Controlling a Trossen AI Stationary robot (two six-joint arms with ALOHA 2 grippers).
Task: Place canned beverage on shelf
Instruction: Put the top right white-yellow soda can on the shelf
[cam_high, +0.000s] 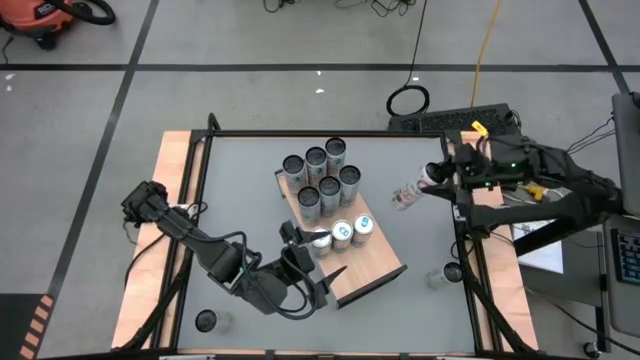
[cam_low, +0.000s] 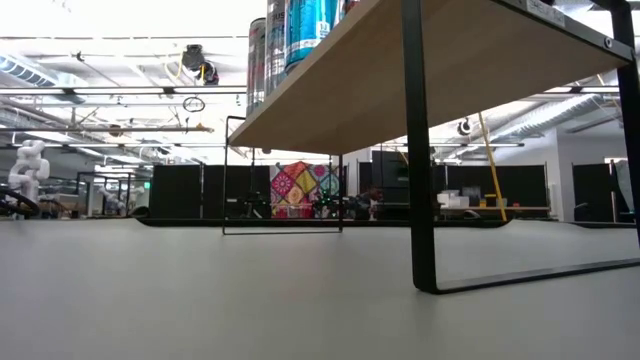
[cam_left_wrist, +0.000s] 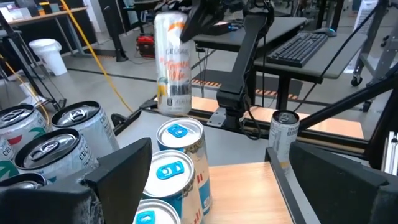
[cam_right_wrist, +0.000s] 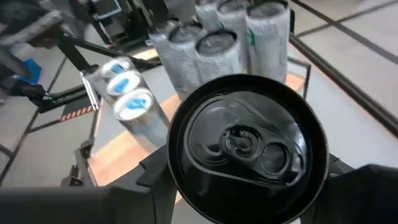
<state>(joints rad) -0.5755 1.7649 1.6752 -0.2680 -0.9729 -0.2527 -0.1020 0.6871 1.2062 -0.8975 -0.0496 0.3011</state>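
The shelf (cam_high: 370, 262) is a light-brown board on a black frame, seen from below in the low view (cam_low: 420, 60). Several grey-topped cans (cam_high: 320, 175) and three blue-topped cans (cam_high: 342, 232) stand on it. My right gripper (cam_high: 432, 183) is shut on a white canned beverage (cam_high: 408, 194), high in the air right of the shelf; the left wrist view shows that can (cam_left_wrist: 171, 62) too. My left gripper (cam_left_wrist: 230, 186) is open at the shelf's near end, level, next to the blue-topped cans (cam_left_wrist: 177, 158). My right gripper pinches the canned beverage between its two fingers, one on each side of the wall just below the lid (cam_right_wrist: 245, 146). The fingers (cam_left_wrist: 202, 15) come from the table's right, near level. The can is held at a tilt, lifted clear of table and shelf.
One more can (cam_high: 445, 272) stands on the grey tabletop by the right edge, also seen in the left wrist view (cam_left_wrist: 283, 134). Another can (cam_high: 206, 321) stands near the front left corner. The near half of the shelf board (cam_high: 375, 270) is bare wood.
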